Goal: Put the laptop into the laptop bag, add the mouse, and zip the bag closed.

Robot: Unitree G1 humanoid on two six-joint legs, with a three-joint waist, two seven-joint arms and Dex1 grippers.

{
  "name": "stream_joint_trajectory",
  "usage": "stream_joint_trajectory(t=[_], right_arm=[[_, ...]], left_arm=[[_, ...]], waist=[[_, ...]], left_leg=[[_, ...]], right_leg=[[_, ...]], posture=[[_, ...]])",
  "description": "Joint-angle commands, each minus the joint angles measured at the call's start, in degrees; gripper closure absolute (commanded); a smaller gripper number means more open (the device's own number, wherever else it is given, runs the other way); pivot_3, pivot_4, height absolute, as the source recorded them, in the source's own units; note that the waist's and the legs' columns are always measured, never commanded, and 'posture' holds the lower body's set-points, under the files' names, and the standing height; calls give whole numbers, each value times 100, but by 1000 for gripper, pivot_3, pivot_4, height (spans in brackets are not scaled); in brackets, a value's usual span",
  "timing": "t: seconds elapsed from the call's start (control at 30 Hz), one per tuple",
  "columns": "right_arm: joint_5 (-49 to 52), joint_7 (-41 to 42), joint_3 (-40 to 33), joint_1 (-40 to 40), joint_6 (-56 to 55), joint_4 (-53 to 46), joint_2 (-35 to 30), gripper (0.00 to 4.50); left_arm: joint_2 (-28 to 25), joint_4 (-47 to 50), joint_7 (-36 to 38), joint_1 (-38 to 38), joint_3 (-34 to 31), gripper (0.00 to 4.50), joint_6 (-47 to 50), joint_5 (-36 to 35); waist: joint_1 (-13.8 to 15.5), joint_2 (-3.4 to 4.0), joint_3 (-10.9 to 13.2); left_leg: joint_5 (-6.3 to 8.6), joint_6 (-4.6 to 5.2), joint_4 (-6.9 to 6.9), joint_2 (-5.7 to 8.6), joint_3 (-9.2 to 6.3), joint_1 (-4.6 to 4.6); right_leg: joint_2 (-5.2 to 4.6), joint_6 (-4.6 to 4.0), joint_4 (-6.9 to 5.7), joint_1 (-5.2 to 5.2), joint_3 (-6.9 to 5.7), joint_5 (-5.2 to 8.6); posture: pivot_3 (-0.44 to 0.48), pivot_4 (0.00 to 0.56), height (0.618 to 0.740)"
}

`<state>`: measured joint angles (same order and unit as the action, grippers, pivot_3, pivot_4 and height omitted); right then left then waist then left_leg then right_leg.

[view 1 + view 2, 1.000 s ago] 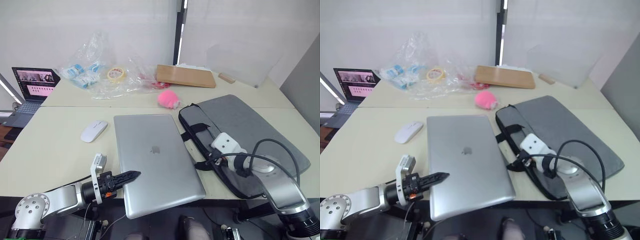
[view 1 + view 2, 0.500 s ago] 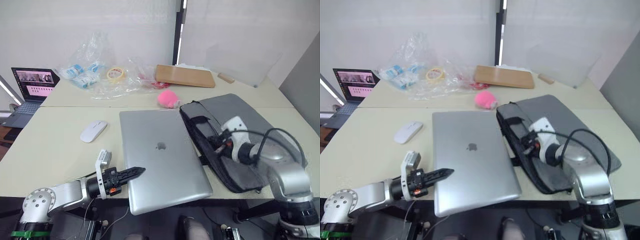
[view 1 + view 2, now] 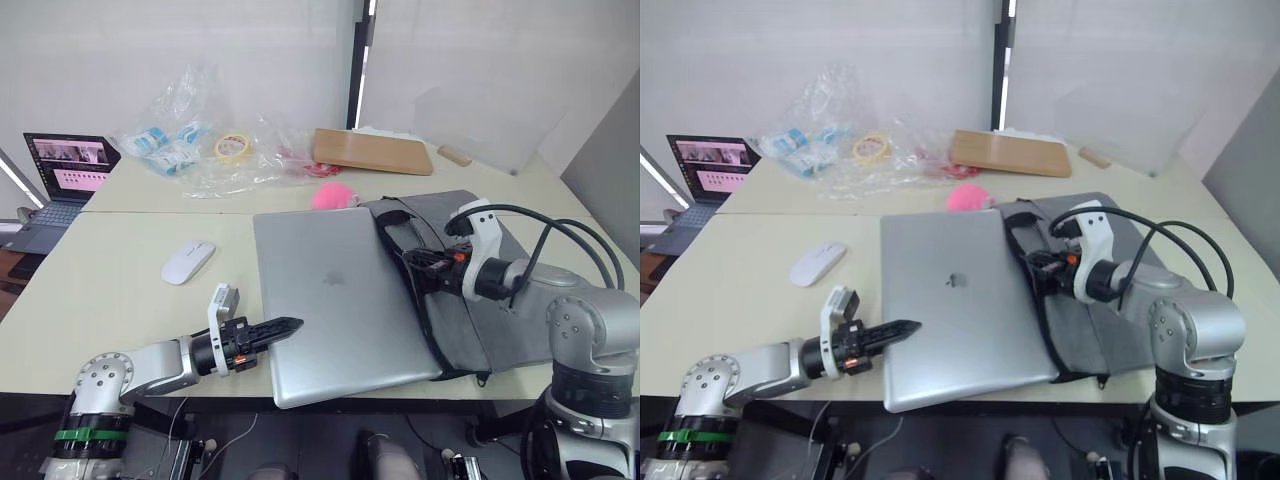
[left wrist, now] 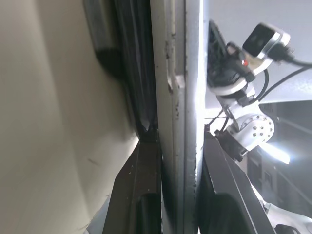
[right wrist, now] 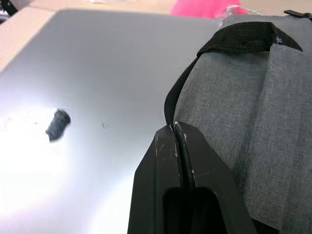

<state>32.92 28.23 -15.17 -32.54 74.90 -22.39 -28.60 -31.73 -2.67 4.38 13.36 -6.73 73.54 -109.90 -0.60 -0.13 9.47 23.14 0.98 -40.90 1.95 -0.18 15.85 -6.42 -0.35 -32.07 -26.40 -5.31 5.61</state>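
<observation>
The silver-grey laptop (image 3: 340,300) is tilted, its left edge held up off the table, and its right edge meets the open mouth of the grey laptop bag (image 3: 480,320). My left gripper (image 3: 288,327) is shut on the laptop's left edge near the front; in the left wrist view a finger sits on either side of that edge (image 4: 178,73). My right gripper (image 3: 413,262) is shut on the bag's black trim (image 5: 183,97), holding the upper side raised over the laptop. The white mouse (image 3: 187,262) rests on the table to the left of the laptop, apart from both grippers.
A fluffy pink ball (image 3: 335,197) sits just behind the laptop and bag. Farther back are crumpled plastic bags with a tape roll (image 3: 232,148) and a brown board (image 3: 372,152). A small dark laptop (image 3: 60,170) stands at the far left. The silver laptop overhangs the table's front edge.
The laptop has slid right to the bag's mouth, pushed by my left gripper. My right gripper has risen and moved back, lifting the bag's upper edge.
</observation>
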Motion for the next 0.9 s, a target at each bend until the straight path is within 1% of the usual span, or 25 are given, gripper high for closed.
stream_joint_trajectory(t=[0.03, 0.23, 0.33, 0.47, 0.63, 0.77, 0.9], right_arm=[[198, -130, -263, -168, 54, -198, -28, 4464], [454, -286, -379, -175, 180, -250, 22, 4464], [631, -310, -380, -152, 298, -328, 25, 4464], [787, -301, -330, -100, 403, -383, 9, 4464], [828, -418, -285, -93, 370, -377, 62, 4464], [840, -474, -254, -91, 352, -384, 99, 4464], [923, -523, -227, -159, 454, -465, 161, 4464]], left_arm=[[85, 99, 196, 210, -128, 4194, 107, -310], [127, -131, 186, 295, -211, 4194, 207, -310], [215, -235, 103, 477, -117, 4194, 209, -310], [476, -582, -139, 908, 63, 4194, 121, -310], [780, -873, -415, 1157, 303, 4194, -56, -297], [1093, -1057, -490, 1363, 445, 4194, -224, -64], [1197, -1402, -402, 1581, 393, 4194, -217, 271]], waist=[[-1, 0, 0], [-7, 0, 0], [2, 0, 0], [25, 0, 0], [16, 0, 0], [40, -1, 0], [46, -1, -1]], left_leg=[[0, 0, 0, 0, 0, 1], [0, 0, -1, 0, 3, -2], [0, 1, -3, 0, 2, -1], [0, 2, -5, 3, 0, 2], [0, 4, -4, 2, 1, 2], [0, 4, -10, 3, -1, 3], [-1, 6, -11, 4, 0, 6]], right_leg=[[1, 0, 0, 0, -2, 0], [1, 0, -3, 0, 0, 0], [0, 0, -4, 0, 1, 0], [-2, 1, -2, 1, 0, -1], [-2, 0, -1, 1, 2, -1], [-5, 1, -3, 1, 3, -2], [-4, 1, -3, 1, 3, -3]], posture=[[0, 150, 740], [0, 150, 740], [0, 150, 740], [0, 150, 740], [0, 150, 740], [0, 150, 740], [0, 150, 740]])
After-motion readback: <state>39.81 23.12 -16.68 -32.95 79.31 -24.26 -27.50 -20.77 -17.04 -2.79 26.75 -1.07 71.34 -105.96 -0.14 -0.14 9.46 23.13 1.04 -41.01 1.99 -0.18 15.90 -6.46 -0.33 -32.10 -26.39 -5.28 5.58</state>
